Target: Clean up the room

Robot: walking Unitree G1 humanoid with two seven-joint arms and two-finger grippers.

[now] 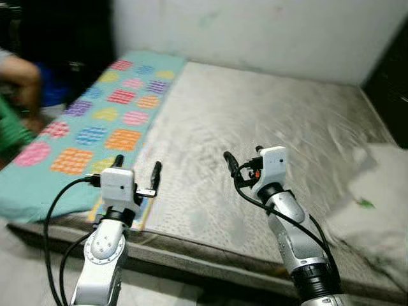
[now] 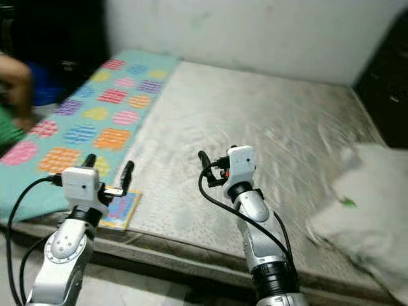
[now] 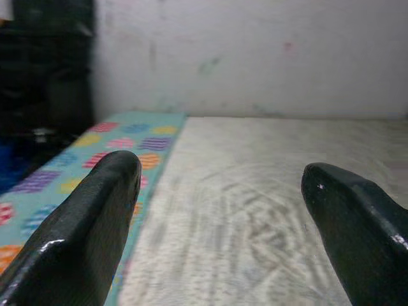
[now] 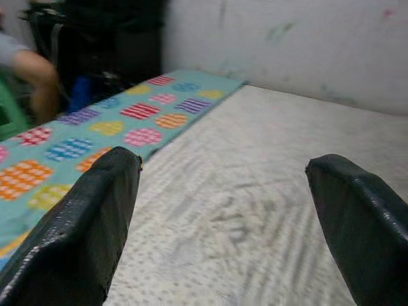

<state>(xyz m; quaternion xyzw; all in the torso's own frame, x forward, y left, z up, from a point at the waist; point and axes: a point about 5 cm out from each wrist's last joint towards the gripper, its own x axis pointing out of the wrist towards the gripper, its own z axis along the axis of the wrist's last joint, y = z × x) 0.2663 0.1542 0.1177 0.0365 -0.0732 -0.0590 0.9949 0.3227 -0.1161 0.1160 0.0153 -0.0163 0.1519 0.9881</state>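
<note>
Two grippers are raised in front of you above the near edge of a bare mattress (image 1: 255, 121), and neither one is holding anything. Your left gripper (image 1: 136, 167) hangs over the near left corner of the bed, its fingers (image 3: 89, 223) spread wide apart, and right below it lies the edge of a turquoise blanket (image 1: 95, 127) patterned with pink, orange, yellow and purple checked patches. That blanket lies flat along the left side of the mattress, running from the near edge back toward the pale wall (image 1: 268, 32). Your right gripper (image 1: 245, 160) sits farther right, over the middle of the near edge, with its fingers (image 4: 95, 217) likewise spread and only the grey-white mattress surface between them. You can see a white pillow (image 2: 370, 210) with a small green mark lying at the near right corner of the bed, well apart from both grippers. At the far left, beside the blanket's edge, part of a person (image 1: 19, 76) is in view: a bare leg and something green and blue near it, too blurred to identify. Dark furniture (image 1: 395, 83) stands along the right side of the bed
</note>
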